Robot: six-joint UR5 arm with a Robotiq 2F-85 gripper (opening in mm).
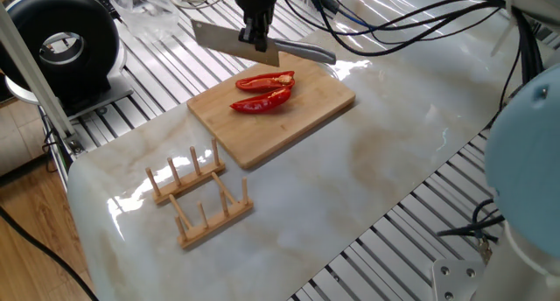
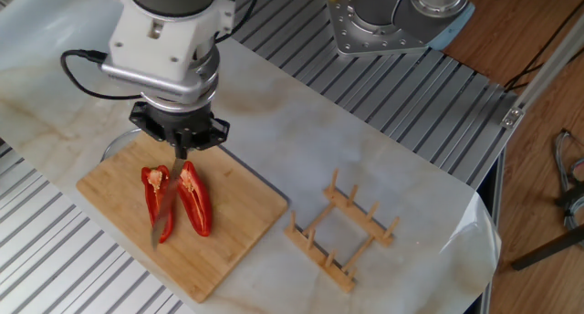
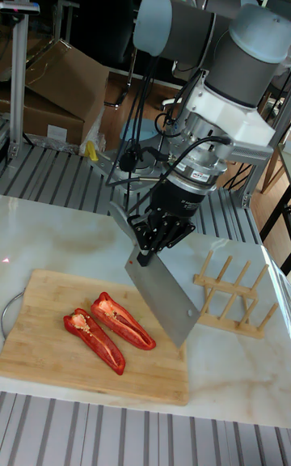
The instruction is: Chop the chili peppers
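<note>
Above the wooden cutting board (image 1: 302, 108) the arm reaches down with its wrist tilted, the gripper (image 3: 144, 256) clamped on the top edge of a cleaver (image 3: 164, 294) whose broad blade hangs slanted in the air, clear of the board. Below it, the chili peppers (image 2: 176, 200) lie as two long red halves side by side, cut faces up, near the board's middle. On the marble tabletop (image 1: 376, 161) beside the board stands a wooden dish rack (image 1: 197, 196), well apart from the blade. Black cables (image 1: 411, 25) trail behind the arm.
</note>
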